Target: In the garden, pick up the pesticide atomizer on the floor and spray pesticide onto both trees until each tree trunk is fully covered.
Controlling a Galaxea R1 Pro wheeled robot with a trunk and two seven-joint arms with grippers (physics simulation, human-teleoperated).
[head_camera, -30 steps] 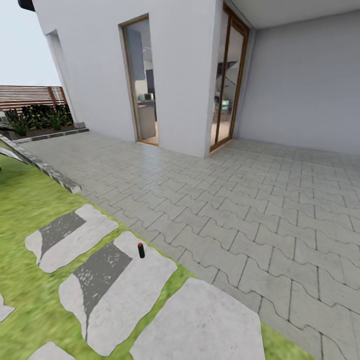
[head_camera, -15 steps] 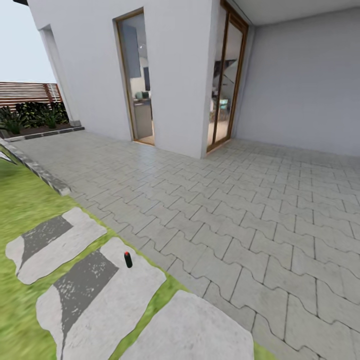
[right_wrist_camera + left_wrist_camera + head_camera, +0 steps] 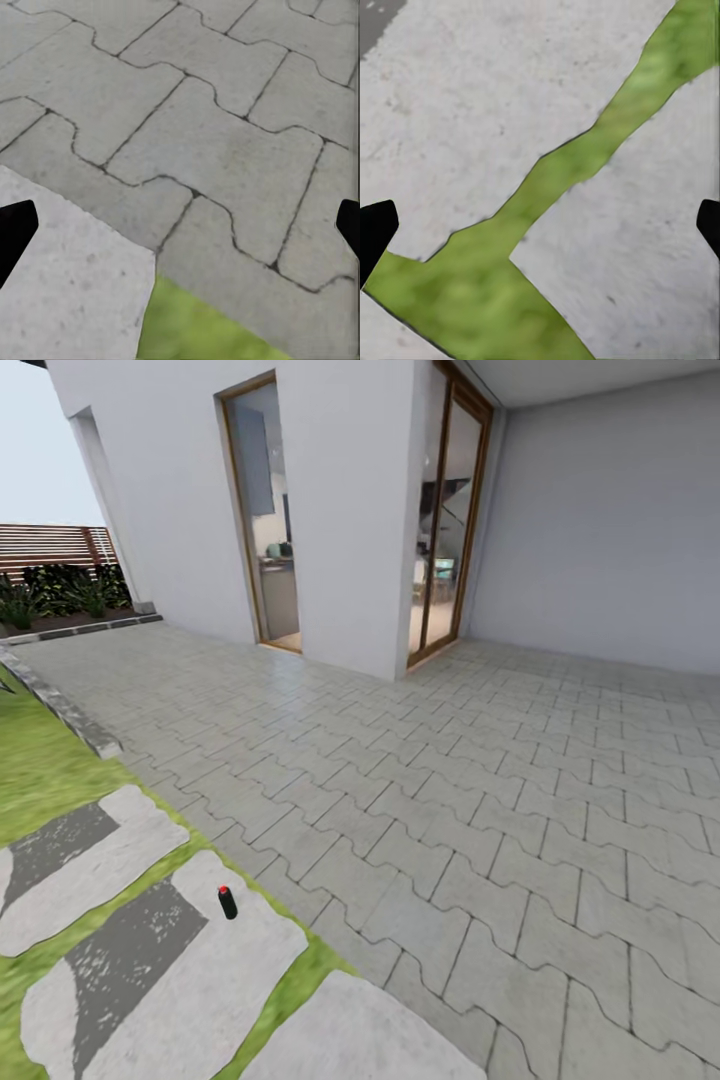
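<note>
So the head cam gets the whole patio scene: the pesticide atomizer [image 3: 227, 902] is standing upright on a pale stepping slab [image 3: 190, 980], close to that slab's edge nearest the grey interlocking paving [image 3: 480, 780], with a thin strip of grass [image 3: 290, 990] between slab and paving. It's a tiny black bottle with a red tip, and there's a darker grey patch on the slab just beside it. Further back there's the white house wall [image 3: 350, 510] with a wood-framed glass door [image 3: 262, 520], and off to the left a slatted reddish fence [image 3: 50, 545] with dark shrubs in front of it. The wrist cams don't catch the bottle, they just look down at ground. Left wrist view has the left claw [image 3: 540, 229] with its black fingertips [image 3: 375, 229] way out at the frame edges, so spread wide apart with nothing between them, hanging over slabs split by a green grass seam [image 3: 570, 172]. Right wrist view is the same deal, right claw [image 3: 180, 225] spread wide and empty, over the spot where the paving meets a slab corner [image 3: 67, 292] and a bit of grass. Can't place the bottle relative to either claw from these shots
</note>
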